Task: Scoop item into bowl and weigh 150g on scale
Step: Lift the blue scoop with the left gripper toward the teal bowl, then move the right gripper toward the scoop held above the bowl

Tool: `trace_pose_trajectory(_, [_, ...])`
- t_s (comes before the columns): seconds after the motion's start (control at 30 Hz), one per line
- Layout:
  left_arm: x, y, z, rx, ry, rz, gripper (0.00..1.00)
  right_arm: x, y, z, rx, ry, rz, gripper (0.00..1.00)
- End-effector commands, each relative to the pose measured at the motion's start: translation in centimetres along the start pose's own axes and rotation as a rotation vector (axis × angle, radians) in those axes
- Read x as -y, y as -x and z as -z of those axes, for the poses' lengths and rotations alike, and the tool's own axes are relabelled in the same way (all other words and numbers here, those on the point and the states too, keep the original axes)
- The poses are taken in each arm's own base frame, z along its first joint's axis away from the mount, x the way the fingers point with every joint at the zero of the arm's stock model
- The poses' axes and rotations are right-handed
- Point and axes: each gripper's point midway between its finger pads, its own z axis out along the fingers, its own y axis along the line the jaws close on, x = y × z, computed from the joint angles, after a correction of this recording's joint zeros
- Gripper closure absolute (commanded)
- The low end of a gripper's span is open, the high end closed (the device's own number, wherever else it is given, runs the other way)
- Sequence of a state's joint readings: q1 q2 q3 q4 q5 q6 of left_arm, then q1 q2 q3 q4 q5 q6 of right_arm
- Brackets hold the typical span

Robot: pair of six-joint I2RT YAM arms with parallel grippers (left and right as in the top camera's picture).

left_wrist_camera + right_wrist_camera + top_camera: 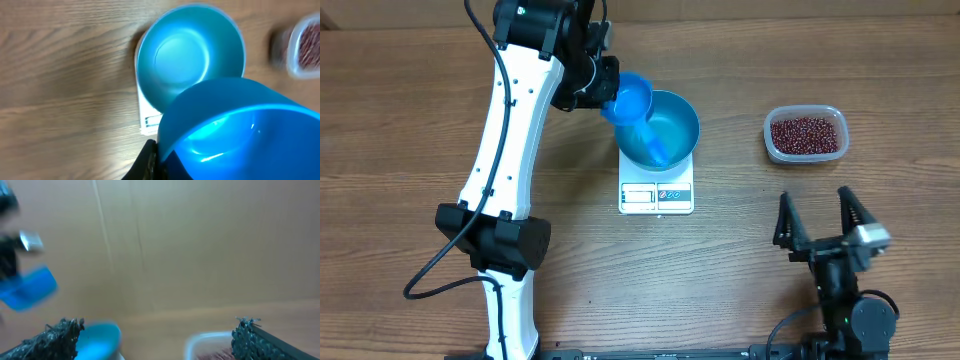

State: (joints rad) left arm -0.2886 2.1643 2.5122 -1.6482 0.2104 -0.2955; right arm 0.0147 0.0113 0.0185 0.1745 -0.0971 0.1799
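Small dark red-brown beans (806,134) lay heaped in a clear plastic tub (770,148) at the right side of the wooden table (400,120), well apart from the scoop and not touching either gripper. All beans seen were in that tub. To its left, the teal bowl (682,118) sat on the white scale (656,196), the display edge facing the robot. A blue scoop (630,100) hung tilted over the bowl's far-left rim, mouth facing up; in the left wrist view its cup filled the lower right, with the bowl beyond it. The left gripper (595,80) was clamped tight on the scoop; the exact grip point was hidden, probably the cup's rim. The right gripper (814,200) was raised at the near right, between the tub and the table's near edge, jaws spread fully wide and holding nothing. The right wrist view was blurred.
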Motion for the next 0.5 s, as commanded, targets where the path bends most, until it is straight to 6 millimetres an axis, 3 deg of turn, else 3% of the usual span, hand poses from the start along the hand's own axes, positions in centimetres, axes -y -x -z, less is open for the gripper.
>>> trace_pose_trajectory(0.0, [1.5,0.4,-0.1,0.014,-0.039,0.244,0.95,-0.6,2.1,0.1,0.061,0.022,-0.238,0.0])
trace_pose_trajectory(0.13, [2.3,0.6,-0.4,0.048,-0.006,0.381,0.96,-1.3,5.0,0.3,0.067,0.027,-0.309,0.0])
trace_pose_trajectory(0.27, [3.4,0.3,-0.7,0.063,0.015,0.357,0.96,-1.8,6.9,-0.1,0.0,0.004,-0.348,0.0])
trace_pose_trajectory(0.47, [3.7,0.1,-0.9,0.101,0.078,0.331,0.96,-2.8,8.6,-2.9,-0.2,-0.034,-0.375,0.0])
